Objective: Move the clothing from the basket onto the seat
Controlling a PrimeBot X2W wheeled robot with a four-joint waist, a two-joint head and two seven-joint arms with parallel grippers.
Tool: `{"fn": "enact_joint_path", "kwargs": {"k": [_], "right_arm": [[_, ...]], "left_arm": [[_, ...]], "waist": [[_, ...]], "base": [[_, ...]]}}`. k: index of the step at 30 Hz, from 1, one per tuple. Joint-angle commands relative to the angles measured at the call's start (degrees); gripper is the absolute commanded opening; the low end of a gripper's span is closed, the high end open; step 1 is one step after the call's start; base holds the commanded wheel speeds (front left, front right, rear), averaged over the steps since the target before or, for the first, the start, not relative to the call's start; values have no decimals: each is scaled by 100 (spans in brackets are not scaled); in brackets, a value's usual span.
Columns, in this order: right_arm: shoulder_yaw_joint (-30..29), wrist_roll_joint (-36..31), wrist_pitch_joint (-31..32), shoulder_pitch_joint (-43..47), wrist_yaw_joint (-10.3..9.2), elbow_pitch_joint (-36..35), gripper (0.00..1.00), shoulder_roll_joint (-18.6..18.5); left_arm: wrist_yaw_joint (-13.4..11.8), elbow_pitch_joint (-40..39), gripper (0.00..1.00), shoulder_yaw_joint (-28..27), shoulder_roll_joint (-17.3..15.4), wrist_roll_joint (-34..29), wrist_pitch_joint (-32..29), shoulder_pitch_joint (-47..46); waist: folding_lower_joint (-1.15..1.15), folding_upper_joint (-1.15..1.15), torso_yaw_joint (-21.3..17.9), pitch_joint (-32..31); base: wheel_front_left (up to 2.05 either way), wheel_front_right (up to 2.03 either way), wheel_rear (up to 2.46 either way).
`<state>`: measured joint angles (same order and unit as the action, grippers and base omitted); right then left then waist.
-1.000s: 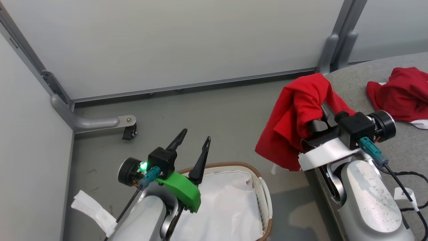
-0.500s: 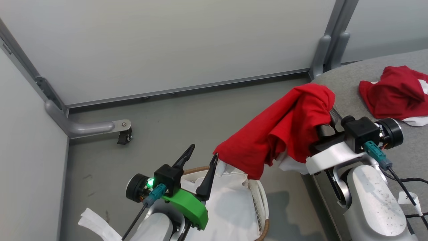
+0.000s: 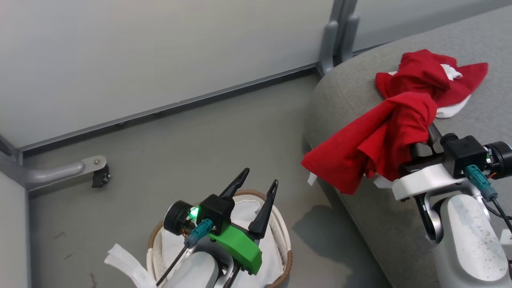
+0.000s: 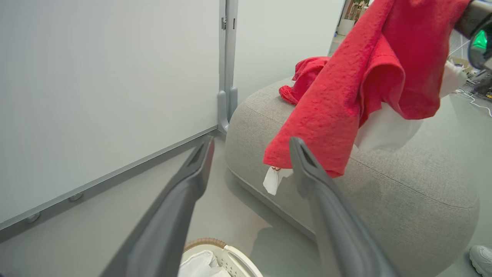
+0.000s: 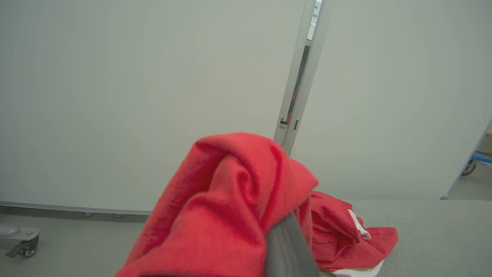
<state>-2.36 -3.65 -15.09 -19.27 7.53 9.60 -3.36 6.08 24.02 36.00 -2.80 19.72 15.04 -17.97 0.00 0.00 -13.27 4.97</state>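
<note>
In the head view, the basket [image 3: 286, 256] is seen on a grey floor [image 3: 224, 132] bounded by pale wall panels [image 3: 160, 52], with the left hand [image 3: 261, 177] spread open above it. A red garment [image 3: 376, 144] is gripped by the right hand [image 3: 424, 128] over the edge of the grey seat [image 3: 352, 92], on which a second garment [image 3: 424, 74] lies. In the left wrist view, the seat's rounded side is shown meeting the floor. In the right wrist view, the held cloth is draped over one finger [image 5: 286, 246].

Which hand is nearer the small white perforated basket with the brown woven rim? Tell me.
Left. The left hand hovers above the basket; the right hand is off to its side over the large grey fabric seat, holding a red fabric garment.
</note>
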Motion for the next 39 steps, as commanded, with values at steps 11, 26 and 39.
{"fn": "enact_joint_path", "kwargs": {"k": [11,26,39], "right_arm": [[-191,61,-11,39,-8,-117,0,28],[-453,56,-11,-1609,-8,67,0,-300],[-1819,172,-11,-4714,-8,1271,0,-1872]], "left_arm": [[65,85,100,255,-25,-157,20,-336],[117,234,100,274,-45,-501,20,-787],[135,-67,100,252,-178,-836,20,-1330]], "waist": [[0,0,-1098,618],[0,0,-754,1520],[0,0,-218,2600]], "base": [[0,0,0],[0,0,0],[0,0,0]]}}
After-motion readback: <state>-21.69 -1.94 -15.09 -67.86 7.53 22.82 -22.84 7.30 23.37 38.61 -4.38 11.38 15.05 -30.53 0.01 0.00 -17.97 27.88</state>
